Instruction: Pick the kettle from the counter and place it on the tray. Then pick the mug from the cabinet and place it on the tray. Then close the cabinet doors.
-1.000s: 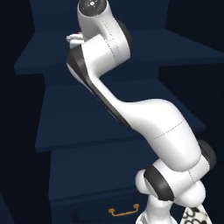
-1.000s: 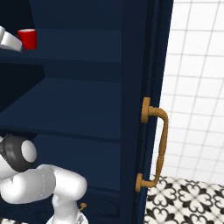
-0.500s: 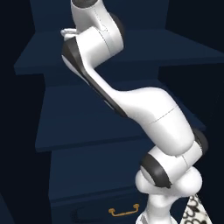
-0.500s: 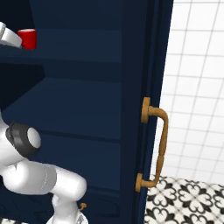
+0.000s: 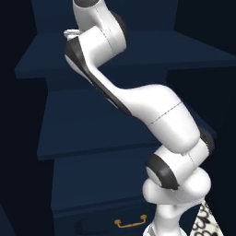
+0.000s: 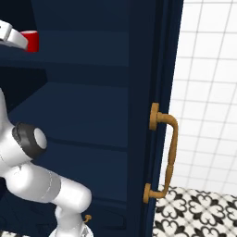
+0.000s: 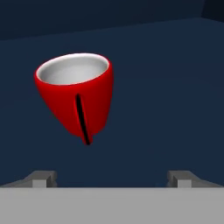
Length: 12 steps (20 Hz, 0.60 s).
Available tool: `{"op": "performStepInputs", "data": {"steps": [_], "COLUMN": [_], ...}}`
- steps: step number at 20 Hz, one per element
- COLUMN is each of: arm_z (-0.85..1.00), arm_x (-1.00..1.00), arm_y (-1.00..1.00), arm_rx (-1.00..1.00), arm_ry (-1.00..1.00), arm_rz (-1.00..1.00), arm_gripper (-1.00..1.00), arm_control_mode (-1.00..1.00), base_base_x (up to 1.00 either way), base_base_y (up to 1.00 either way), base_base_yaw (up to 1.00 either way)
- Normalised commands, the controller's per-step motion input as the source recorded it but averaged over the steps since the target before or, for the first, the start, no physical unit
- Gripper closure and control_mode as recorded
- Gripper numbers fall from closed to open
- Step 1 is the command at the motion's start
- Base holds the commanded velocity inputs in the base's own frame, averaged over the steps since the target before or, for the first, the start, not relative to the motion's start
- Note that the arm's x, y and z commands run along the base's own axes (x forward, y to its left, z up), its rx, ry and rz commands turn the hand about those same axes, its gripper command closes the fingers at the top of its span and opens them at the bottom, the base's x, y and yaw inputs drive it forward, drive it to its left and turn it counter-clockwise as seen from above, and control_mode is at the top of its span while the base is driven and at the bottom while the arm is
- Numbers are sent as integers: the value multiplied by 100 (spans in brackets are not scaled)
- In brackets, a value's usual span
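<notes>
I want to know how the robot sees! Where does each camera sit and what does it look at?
Left base view: behind the arm's left, facing the cabinet shelves; the white arm fills the middle.
Right base view: behind its right, facing the shelves and cabinet door; the arm shows lower left.
Hand view: on the open hand, facing the mug.
Shared: right base and hand views both show the mug.

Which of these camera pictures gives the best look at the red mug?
The hand view: the mug appears whole and close, with its white inside and dark vertical mark. The right base view catches just a red sliver on the cabinet shelf, partly behind the arm. In the left base view the arm blocks it.
</notes>
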Motion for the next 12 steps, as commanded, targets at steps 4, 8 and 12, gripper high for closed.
{"op": "performStepInputs", "data": {"steps": [4,8,12], "arm_z": [-4,-2,-2], "arm_x": [52,39,29], "arm_y": [3,9,11], "arm_rx": [-6,-9,-8], "arm_ry": [-1,-8,-7], "arm_rz": [0,0,0], "arm_gripper": [-100,-100,-100], "arm_control_mode": [-100,-100,-100], "base_base_x": [0,0,0], "base_base_y": [0,0,0], "base_base_yaw": [0,0,0]}}
